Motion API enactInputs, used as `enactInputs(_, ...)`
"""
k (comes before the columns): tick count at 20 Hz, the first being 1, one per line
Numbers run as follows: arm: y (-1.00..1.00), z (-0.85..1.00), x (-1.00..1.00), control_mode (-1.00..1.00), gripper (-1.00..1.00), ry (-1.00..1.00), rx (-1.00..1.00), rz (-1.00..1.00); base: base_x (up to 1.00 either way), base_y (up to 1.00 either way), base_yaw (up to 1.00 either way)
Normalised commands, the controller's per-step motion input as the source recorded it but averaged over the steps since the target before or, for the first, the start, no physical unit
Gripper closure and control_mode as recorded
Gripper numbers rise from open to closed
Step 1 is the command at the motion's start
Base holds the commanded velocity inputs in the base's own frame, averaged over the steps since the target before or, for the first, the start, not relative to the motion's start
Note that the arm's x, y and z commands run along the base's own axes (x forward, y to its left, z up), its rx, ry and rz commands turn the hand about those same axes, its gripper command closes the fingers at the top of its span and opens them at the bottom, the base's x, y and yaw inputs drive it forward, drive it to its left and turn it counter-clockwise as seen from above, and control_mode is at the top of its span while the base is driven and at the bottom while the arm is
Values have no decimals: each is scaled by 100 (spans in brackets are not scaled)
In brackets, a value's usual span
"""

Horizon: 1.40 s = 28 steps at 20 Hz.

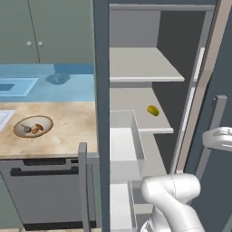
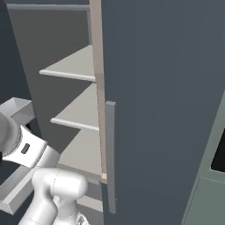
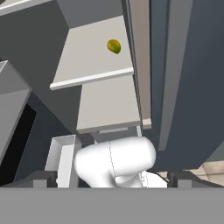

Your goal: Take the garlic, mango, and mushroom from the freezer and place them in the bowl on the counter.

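Note:
The mango lies alone on the freezer's middle shelf, toward the right wall. In the hand view the mango rests far ahead on the same pale shelf. My gripper hangs well back from it, open, with its dark fingertips wide apart and nothing between them. The bowl stands on the counter left of the freezer. Two small things lie in the bowl, one pale and one orange-brown, too small to tell which is the garlic and which the mushroom.
White door bins jut out along the freezer's left side. The closed neighbouring door with its upright handle stands close on the right. A dark appliance front sits under the counter. A dim mirrored bowl shows in the blue backsplash.

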Motion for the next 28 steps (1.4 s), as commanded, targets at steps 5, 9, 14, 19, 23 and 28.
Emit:
enactInputs(5, 0, 0, 0, 100, -100, 0, 0, 0, 45, 19, -46)
enactInputs(9, 0, 0, 0, 100, -100, 0, 0, 0, 13, 14, -58)
enactInputs(14, 0, 0, 0, 100, -100, 0, 0, 0, 23, 37, -9)
enactInputs(19, 0, 0, 0, 100, -100, 0, 0, 0, 34, 41, 18)
enactInputs(23, 0, 0, 0, 100, -100, 0, 0, 0, 38, 29, 27)
enactInputs(28, 0, 0, 0, 100, -100, 0, 0, 0, 89, 33, 26)
